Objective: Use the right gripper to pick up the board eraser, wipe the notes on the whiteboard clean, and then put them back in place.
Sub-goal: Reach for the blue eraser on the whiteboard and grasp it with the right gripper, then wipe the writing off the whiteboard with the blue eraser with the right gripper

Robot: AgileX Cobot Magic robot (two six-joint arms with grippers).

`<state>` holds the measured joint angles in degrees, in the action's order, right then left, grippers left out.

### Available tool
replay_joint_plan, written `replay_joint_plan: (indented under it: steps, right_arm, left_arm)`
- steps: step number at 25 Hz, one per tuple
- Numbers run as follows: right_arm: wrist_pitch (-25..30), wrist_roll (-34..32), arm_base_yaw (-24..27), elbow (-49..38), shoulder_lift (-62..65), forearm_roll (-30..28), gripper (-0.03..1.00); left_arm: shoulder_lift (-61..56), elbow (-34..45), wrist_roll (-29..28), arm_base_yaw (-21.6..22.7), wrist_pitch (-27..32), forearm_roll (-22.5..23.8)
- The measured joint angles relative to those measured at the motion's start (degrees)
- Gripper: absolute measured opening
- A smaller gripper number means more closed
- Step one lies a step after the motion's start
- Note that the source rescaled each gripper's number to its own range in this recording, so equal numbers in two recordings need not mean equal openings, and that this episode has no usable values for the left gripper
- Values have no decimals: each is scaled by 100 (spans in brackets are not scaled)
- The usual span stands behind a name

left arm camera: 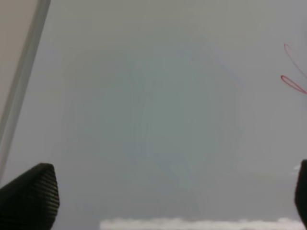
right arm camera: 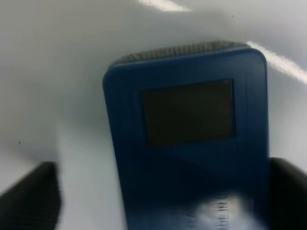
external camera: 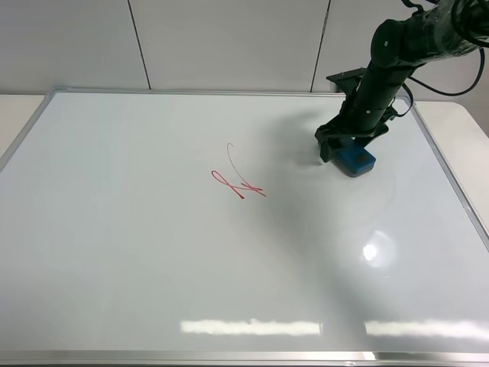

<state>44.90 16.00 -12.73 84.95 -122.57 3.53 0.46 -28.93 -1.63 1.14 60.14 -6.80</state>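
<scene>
The whiteboard point(external camera: 153, 267) fills most of the exterior view. The red notes point(external camera: 238, 183) sit near its middle and also show at the edge of the left wrist view point(left arm camera: 292, 82). The blue board eraser point(external camera: 357, 159) lies on the board at the upper right. My right gripper point(external camera: 336, 149) is down over it, open. In the right wrist view the eraser point(right arm camera: 187, 129) lies between the two black fingers point(right arm camera: 29, 196), with a gap on one side. My left gripper point(left arm camera: 158, 196) is open and empty above bare board; it is out of the exterior view.
The board's silver frame point(external camera: 451, 176) runs close to the right of the eraser and also shows in the left wrist view point(left arm camera: 21, 81). A white panelled wall point(external camera: 229, 38) stands behind the board. Light glare point(external camera: 370, 251) marks the lower right of the board.
</scene>
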Motion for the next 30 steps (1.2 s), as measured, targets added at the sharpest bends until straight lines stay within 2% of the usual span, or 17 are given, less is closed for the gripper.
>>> replay_joint_plan:
  steps: [1,2,12,21,25,30]
  right_arm:
    - [13,-18,0,0,0,16,0]
    - [26,-23,0,0,0,15,3]
    - [125,-23,0,0,0,40,3]
    - [324,-113,-89,0,320,585,3]
    - [438,-306,-484,21,497,589,3]
    - [493,-655,-1315,211,504,421,3]
  left_arm:
    - [0,0,5,0,0,0]
    - [0,0,5,0,0,0]
    - [0,0,0,0,0,0]
    - [0,0,0,0,0,0]
    - [0,0,6,0,0,0]
    - [0,0,6,0,0,0]
